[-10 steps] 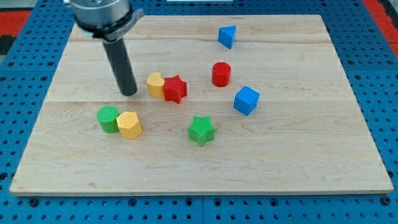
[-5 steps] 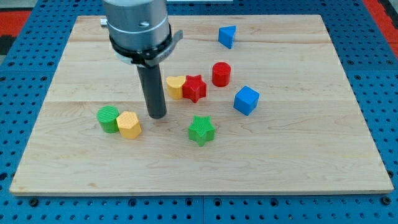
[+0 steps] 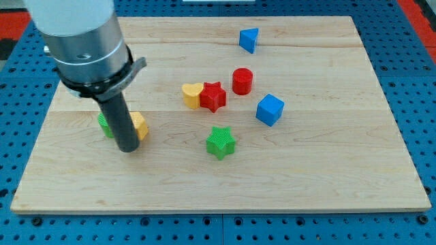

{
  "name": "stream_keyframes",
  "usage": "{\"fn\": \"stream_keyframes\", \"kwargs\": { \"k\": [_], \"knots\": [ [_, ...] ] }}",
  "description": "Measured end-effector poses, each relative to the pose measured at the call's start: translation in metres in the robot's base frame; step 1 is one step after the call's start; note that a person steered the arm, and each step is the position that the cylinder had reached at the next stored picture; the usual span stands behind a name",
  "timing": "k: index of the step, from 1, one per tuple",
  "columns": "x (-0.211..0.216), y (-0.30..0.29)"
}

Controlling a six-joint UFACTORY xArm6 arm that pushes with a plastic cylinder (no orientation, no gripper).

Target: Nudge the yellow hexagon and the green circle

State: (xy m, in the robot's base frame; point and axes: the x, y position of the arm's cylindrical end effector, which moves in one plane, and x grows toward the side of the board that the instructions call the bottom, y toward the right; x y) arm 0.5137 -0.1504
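Note:
The yellow hexagon [image 3: 139, 126] sits left of the board's middle, partly hidden behind my rod. The green circle [image 3: 103, 124] is just to its left, only a sliver showing past the rod. My tip [image 3: 127, 148] rests on the board right in front of both blocks, toward the view's bottom, and looks to be touching or nearly touching them.
A yellow heart [image 3: 191, 94] and a red star [image 3: 213, 96] touch near the middle. A red cylinder [image 3: 242, 80], a blue cube [image 3: 270, 109], a green star [image 3: 221, 142] and a blue triangle [image 3: 249, 39] lie to the right on the wooden board [image 3: 327, 170].
My tip swung from beside the yellow heart down and left to in front of the yellow hexagon and green circle. Both blocks slid slightly toward the view's top. Earlier the heart and red star shifted right.

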Motion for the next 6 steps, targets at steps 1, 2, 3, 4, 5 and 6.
{"fn": "stream_keyframes", "kwargs": {
  "k": [1,2,3,4,5,6],
  "knots": [
    [0.0,-0.035],
    [0.0,-0.073],
    [-0.05,-0.073],
    [-0.057,-0.061],
    [-0.042,-0.064],
    [-0.042,-0.075]
  ]
}}
